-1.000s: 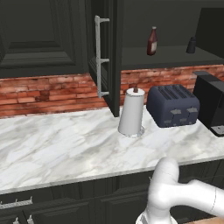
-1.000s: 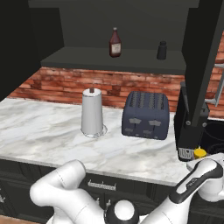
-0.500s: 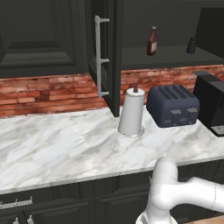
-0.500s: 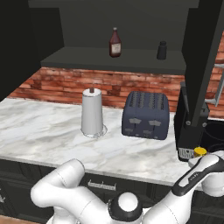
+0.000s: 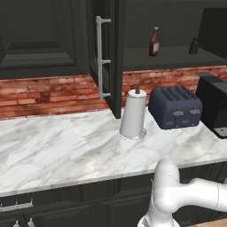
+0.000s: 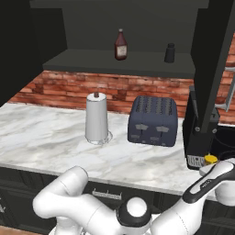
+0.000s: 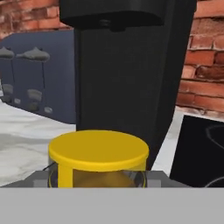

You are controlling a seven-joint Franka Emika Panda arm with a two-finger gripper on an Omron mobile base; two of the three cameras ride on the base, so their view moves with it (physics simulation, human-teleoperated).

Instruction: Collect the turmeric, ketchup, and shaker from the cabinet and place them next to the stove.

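Now, landmark: black coffee machine (image 6: 200, 133) at the right end of the marble table (image 6: 41, 133); all places below are taken from it.
Turmeric: jar with yellow lid (image 7: 98, 157), directly in front of the coffee machine and close to its base.
Claw: closed on the turmeric (image 7: 98, 180); a grey finger (image 7: 41, 180) lies against each side of the jar, just under the lid.
Hand view gives: the grip itself, up close, with amber contents under the lid. The coffee machine's dark column rises straight behind the jar. A black glossy surface (image 7: 201, 148) lies to the machine's right.
Right base view gives: the jar's place in the room. The yellow lid is a small spot at the machine's front foot, by the arm's wrist; fingers too small to read there.
Ketchup: red bottle (image 6: 120, 45), upright on the cabinet shelf, above and well left of the coffee machine.
Shaker: dark (image 6: 170, 53), upright on the same shelf, nearer above the machine than the ketchup.
Cabinet: door (image 5: 104, 57) stands open, well left of the machine.
Left base view gives: the door's silver bar handle edge-on.
Toaster: dark blue (image 6: 153, 120), just left of the machine.
Paper towel roll: (image 6: 97, 118), left of the toaster, farther from the machine.
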